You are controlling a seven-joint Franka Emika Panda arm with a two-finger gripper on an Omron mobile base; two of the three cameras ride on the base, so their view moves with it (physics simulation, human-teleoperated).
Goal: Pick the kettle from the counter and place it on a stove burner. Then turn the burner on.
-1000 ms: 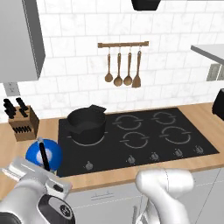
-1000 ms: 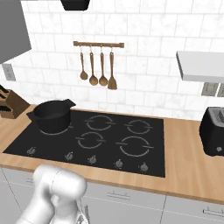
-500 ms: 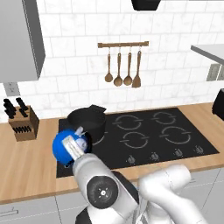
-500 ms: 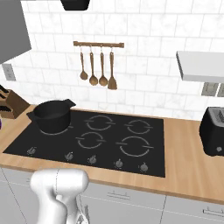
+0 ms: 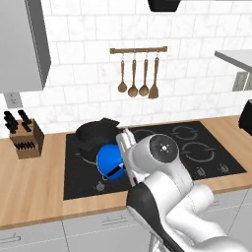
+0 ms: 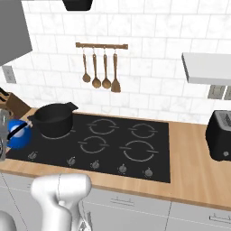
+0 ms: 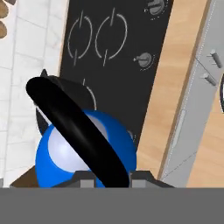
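The small bright blue kettle [image 5: 109, 161] hangs tilted above the front left of the black cooktop [image 5: 197, 147], just in front of the black pot [image 5: 93, 133]. My gripper [image 5: 123, 156] is shut on its thin black arched handle [image 7: 78, 131], which in the hand view runs down between the fingertips of my gripper [image 7: 111, 178] over the kettle's blue body [image 7: 87, 157]. In the right base view the kettle [image 6: 18, 134] is at the far left edge, left of the pot [image 6: 54, 118]. The wood-grain counter [image 5: 34, 177] lies around the cooktop.
A row of burner knobs [image 6: 94, 164] runs along the cooktop's front edge. A knife block [image 5: 24, 140] stands on the counter at the left, a dark toaster [image 6: 220, 135] at the right. Wooden utensils [image 5: 138, 74] hang on the tiled wall.
The arm has swung right and carried the kettle from over the counter's left side to above the cooktop's front left, beside the pot.
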